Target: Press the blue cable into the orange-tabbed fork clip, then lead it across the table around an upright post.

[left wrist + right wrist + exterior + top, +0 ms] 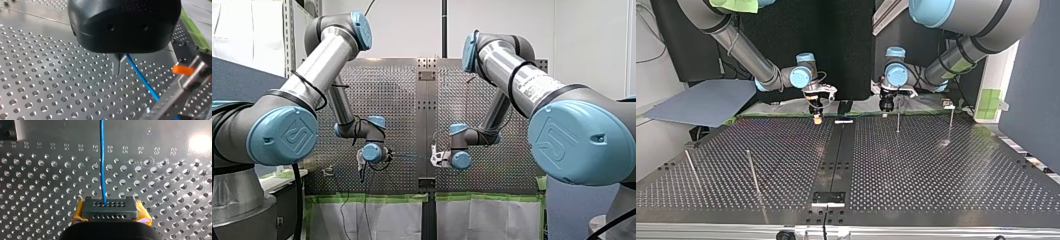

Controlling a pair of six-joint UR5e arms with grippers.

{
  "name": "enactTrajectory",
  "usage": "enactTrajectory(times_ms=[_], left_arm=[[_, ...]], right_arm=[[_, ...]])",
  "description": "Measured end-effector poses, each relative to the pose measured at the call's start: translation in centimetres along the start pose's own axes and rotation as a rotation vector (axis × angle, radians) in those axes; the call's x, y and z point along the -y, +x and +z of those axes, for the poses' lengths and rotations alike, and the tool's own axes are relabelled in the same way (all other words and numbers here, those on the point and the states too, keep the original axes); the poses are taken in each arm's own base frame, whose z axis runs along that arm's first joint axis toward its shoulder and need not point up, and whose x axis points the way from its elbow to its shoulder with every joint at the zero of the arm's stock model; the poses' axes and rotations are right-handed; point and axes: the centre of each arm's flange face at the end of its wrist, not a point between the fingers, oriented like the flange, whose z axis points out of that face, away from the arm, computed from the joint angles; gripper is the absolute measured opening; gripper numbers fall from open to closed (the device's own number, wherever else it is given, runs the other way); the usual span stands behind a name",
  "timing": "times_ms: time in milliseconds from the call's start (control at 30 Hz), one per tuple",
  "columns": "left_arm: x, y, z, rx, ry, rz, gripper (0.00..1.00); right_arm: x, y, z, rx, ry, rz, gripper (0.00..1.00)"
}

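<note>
The blue cable leaves the tips of my left gripper, whose metal fingers are shut on it just above the perforated plate. It slants away to an orange-tabbed clip on a grey metal piece beside the gripper and passes out of sight behind that piece. In the right wrist view the cable runs straight ahead from my right gripper, which has yellow-edged pads and is shut on it. Both grippers hang low at the table's far edge in the top view, my left at the right and my right at the left.
Thin upright posts stand on the plate: one close under my left gripper, one further right, two at the near left. A dark centre strip splits the table. A blue-grey board lies off its left side.
</note>
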Motion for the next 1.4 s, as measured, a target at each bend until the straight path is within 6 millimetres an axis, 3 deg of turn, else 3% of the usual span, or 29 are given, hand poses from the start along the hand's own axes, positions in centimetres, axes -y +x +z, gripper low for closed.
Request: enactTrajectory(times_ms=[733,933,1400], left_arm=[[1.8,0.1,-0.6,0.002,0.041,0.049,0.00],[2.9,-0.9,-1.0,0.017,0.060,0.035,0.00],[5.4,-6.5,-2.6,0.061,0.102,-0.041,0.00]], right_arm=[[-0.2,0.9,0.1,0.050,-0.003,-0.012,0.00],[-0.4,4.1,0.1,0.025,-0.005,-0.009,0.00],[-0.2,12.4,-0.8,-0.034,0.000,-0.006,0.00]])
